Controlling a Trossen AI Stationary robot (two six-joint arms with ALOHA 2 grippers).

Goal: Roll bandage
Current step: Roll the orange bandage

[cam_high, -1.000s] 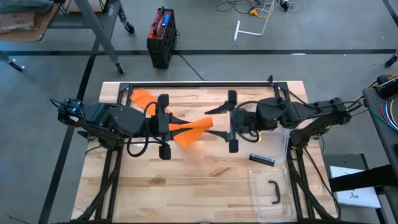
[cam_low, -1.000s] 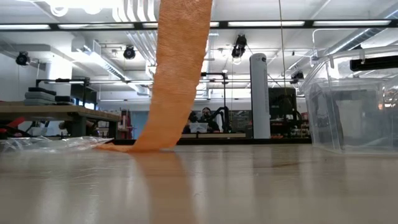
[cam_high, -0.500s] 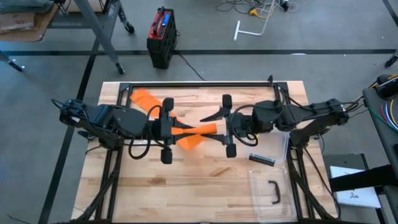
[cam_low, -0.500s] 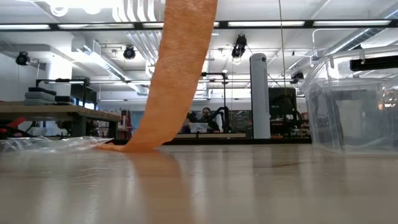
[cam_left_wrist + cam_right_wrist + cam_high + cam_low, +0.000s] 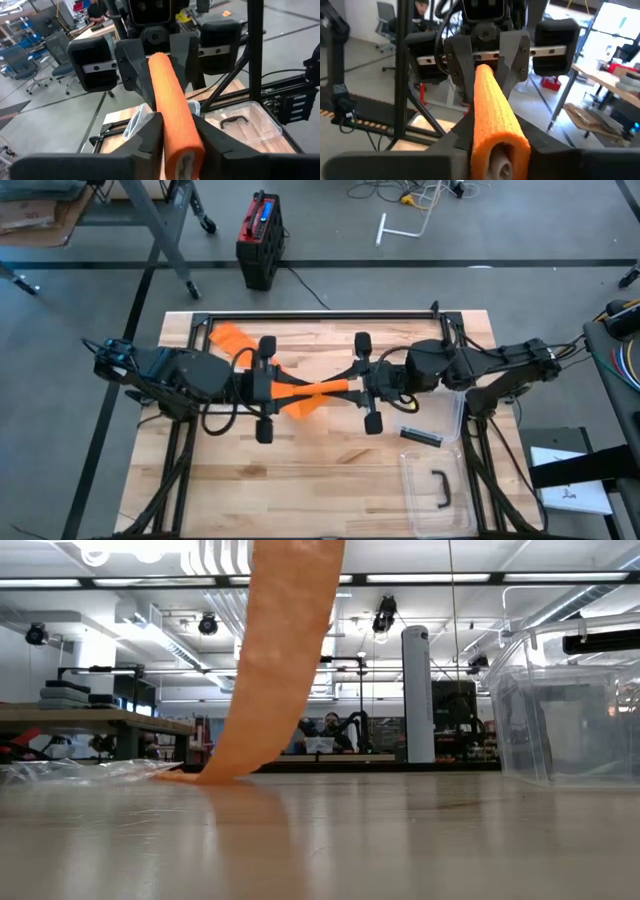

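Right gripper (image 5: pixel 352 386) now pinches the near end of the orange bandage roll (image 5: pixel 318 389); half a second ago its fingers stood wide on either side of that end, and a second ago it was already at about the same spot with its fingers open wide. In the right wrist view the roll (image 5: pixel 496 117) runs straight out from between that arm's own dark fingers toward the other arm, and the jaws sit close against its sides. Left gripper (image 5: pixel 283 388), facing it, is narrowed on the far end of the same roll (image 5: pixel 172 112). So the roll hangs between the two grippers, above the wooden table (image 5: pixel 330 470), held at both ends.

From the roll a loose tail of bandage (image 5: pixel 268 670) drops down and behind the left gripper to the table top, ending near the far left corner (image 5: pixel 232 336). The low view shows this strip slanting a little differently than before.

Judging by this, the right arm's grasp is what makes the next turn of winding possible, though I cannot tell from above how firmly either end is seated. A clear plastic bin (image 5: pixel 440 490) lies well off beside the right arm.
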